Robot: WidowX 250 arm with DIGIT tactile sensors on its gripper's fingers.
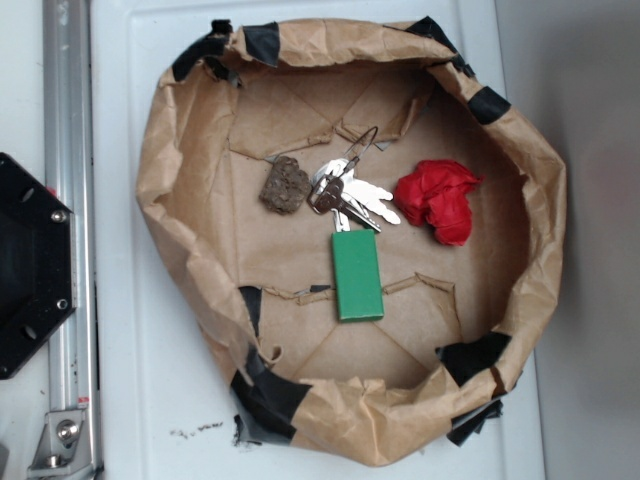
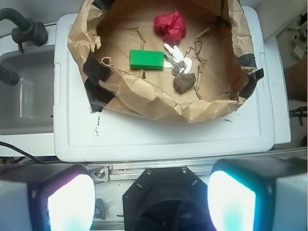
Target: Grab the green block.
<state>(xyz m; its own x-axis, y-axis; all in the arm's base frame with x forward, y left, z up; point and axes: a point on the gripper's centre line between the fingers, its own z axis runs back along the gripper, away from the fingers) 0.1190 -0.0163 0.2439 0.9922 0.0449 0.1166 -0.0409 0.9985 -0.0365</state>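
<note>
Green block lying far ahead of the wide-spread jaws.
It is seen flat inside a brown paper basin on the white bench, beside keys.

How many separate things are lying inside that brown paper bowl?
4: a flat green rectangular block in the middle, silver metal keys just above it, a rough brown stone-like chunk left, a red wrinkly lump right.

A: Count inside the paper basin?
B: One green block. One red crumpled lump. One brown stone-like chunk.
A: Keys?
B: One bunch of keys on a ring; individual count unclear.
</note>
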